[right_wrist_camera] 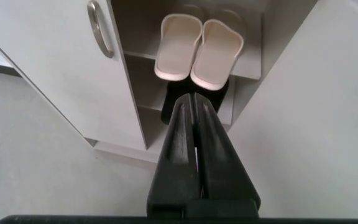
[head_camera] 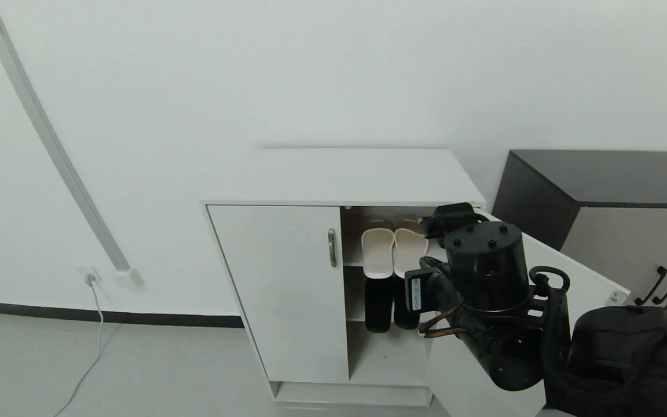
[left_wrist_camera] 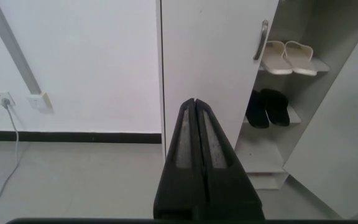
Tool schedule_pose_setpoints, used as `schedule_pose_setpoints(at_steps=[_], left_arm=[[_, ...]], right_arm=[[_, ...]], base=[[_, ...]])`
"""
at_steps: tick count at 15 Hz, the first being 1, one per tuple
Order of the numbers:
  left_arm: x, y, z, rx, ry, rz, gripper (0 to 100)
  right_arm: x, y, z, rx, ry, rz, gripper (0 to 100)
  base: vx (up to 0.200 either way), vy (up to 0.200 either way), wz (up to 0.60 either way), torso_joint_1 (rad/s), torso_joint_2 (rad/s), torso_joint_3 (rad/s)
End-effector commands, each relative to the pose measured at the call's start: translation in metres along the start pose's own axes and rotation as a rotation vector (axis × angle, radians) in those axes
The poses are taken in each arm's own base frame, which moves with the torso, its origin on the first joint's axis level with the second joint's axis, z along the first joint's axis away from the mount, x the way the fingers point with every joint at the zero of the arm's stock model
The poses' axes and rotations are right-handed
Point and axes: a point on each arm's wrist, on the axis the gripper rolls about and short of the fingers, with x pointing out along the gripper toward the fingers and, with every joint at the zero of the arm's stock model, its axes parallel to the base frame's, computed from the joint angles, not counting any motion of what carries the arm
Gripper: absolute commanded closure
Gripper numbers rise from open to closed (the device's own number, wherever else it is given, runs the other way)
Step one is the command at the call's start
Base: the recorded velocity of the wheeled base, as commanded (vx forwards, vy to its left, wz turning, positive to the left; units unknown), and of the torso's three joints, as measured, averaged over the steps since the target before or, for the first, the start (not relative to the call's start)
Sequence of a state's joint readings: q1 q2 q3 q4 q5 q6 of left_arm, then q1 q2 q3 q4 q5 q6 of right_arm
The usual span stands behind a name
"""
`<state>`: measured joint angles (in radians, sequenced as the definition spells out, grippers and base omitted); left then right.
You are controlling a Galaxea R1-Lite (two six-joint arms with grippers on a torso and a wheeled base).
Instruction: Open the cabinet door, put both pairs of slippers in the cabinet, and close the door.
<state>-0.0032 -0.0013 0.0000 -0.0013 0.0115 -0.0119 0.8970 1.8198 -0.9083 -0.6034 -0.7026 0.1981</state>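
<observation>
**Both pairs shelved, cabinet door open**

Head view: the white cabinet [head_camera: 345, 174] stands at centre frame against a white wall. Its left door [head_camera: 278, 284] is shut, with a metal handle [head_camera: 332, 247] at its inner edge. The right door [head_camera: 576, 284] is swung wide toward the lower right. In the opening, the white slippers [head_camera: 394, 249] lie side by side on the upper shelf. The black slippers [head_camera: 383, 301] lie on the shelf below, their ends overhanging its front edge. The right arm [head_camera: 484, 278] fills the lower right, in front of the open door. A dark cabinet [head_camera: 600, 174] stands at the right edge, and a wall socket [head_camera: 89, 275] sits at lower left.

Left wrist view: the left gripper [left_wrist_camera: 195, 102] has its fingers pressed flat together and holds nothing. It is well short of the shut door. Both pairs show on their shelves past the handle.

Right wrist view: the right gripper [right_wrist_camera: 194, 99] is likewise clamped together and empty. It points at the shelves, with the pale pair beyond its tips and the dark pair partly hidden behind them.
</observation>
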Motion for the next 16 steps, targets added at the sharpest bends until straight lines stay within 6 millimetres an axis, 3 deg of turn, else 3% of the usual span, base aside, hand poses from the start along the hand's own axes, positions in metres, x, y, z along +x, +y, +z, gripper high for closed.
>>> schedule_pose_setpoints(at_steps=[1, 10, 16], left_arm=[[0.0001, 0.0, 0.0001, 0.0, 0.001, 0.001, 100], [0.0001, 0.0, 0.0001, 0.0, 0.001, 0.001, 100], [0.0001, 0.0, 0.0001, 0.0, 0.001, 0.001, 100]], right_arm=[[-0.0002, 0.0, 0.0, 0.0, 0.0, 0.0, 100], [-0.0005, -0.0002, 0.0003, -0.002, 0.0, 0.0, 100], [0.0, -0.0037, -0.0022, -0.01, 0.006, -0.008, 100]], base=[[0.0, 0.0, 0.0, 0.212, -0.52, -0.305], [0.0, 0.0, 0.0, 0.25, -0.58, -0.323], [0.0, 0.0, 0.0, 0.159, -0.35, -0.189]])
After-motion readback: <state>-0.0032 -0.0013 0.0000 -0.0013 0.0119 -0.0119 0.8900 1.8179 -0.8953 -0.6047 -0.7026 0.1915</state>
